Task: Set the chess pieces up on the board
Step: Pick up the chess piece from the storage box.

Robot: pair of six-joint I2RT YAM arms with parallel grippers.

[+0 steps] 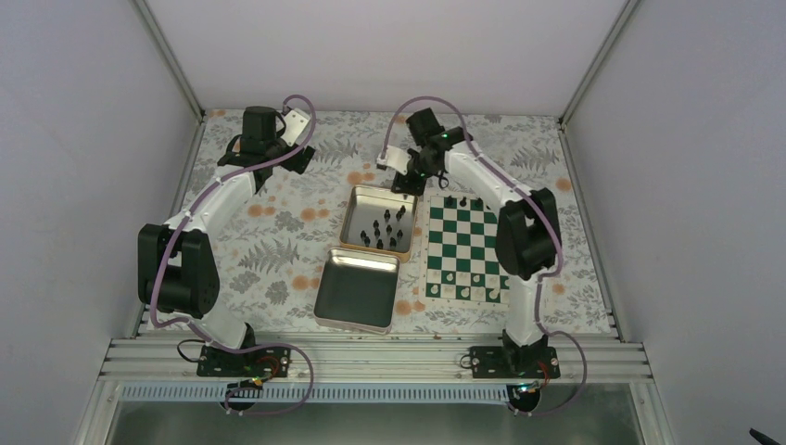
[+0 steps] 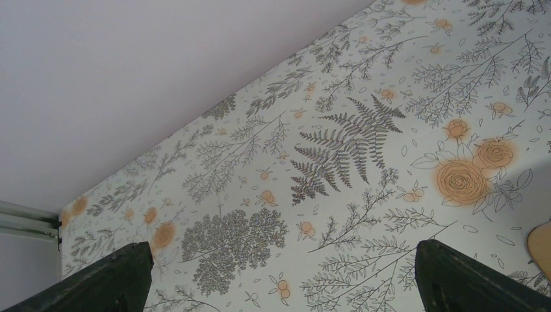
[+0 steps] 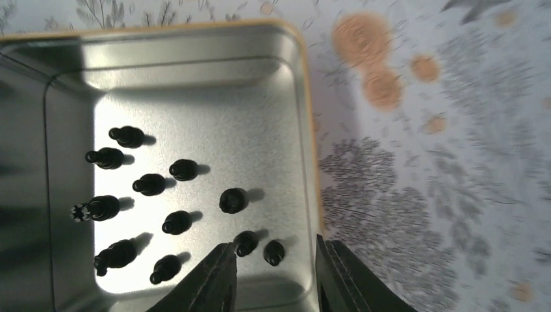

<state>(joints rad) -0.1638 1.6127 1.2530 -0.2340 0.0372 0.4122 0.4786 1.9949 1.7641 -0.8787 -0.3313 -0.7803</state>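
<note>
Currently the right hand (image 3: 275, 268) hovers over the tin (image 3: 195, 62) just left of the board (image 1: 463, 246). Its fingers are parted a little and grip nothing. One of the black chess pieces (image 3: 184, 169) sits just beyond the gap between the tips, and the others are scattered over the tin's floor. A few stand on the board's far row, with white pieces (image 1: 492, 293) along its near edge. The left hand (image 2: 284, 252) hangs spread wide, unladen, above the floral surface (image 2: 364, 214), well apart from the board.
</note>
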